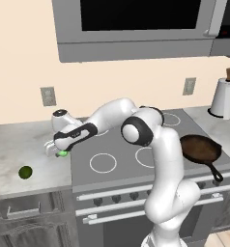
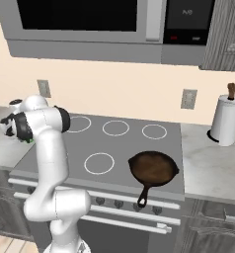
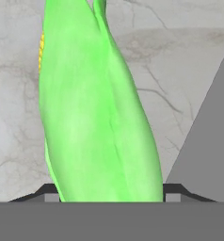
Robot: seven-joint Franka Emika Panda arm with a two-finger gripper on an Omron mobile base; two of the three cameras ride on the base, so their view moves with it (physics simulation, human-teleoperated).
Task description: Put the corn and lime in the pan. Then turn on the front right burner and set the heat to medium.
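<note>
The corn [image 3: 100, 113] is a bright light-green husked ear lying on the marble counter [image 1: 20, 144] just left of the stove; a bit of it shows under the hand [image 1: 62, 154]. My gripper [image 1: 59, 150] is down over it, and its fingertips [image 3: 49, 193] press against both sides of the ear, shut on it. The lime [image 1: 25, 172], a small dark green ball, rests on the counter nearer the front edge, left of my gripper. The pan [image 1: 200, 148] [image 2: 153, 169], dark with a long black handle, sits on the stove's front right with nothing inside it.
The grey cooktop [image 2: 114, 148] has white burner rings, and a row of knobs [image 2: 129, 206] runs along its front. A paper towel roll [image 2: 224, 118] stands on the right counter. A microwave [image 1: 136, 24] hangs above the stove.
</note>
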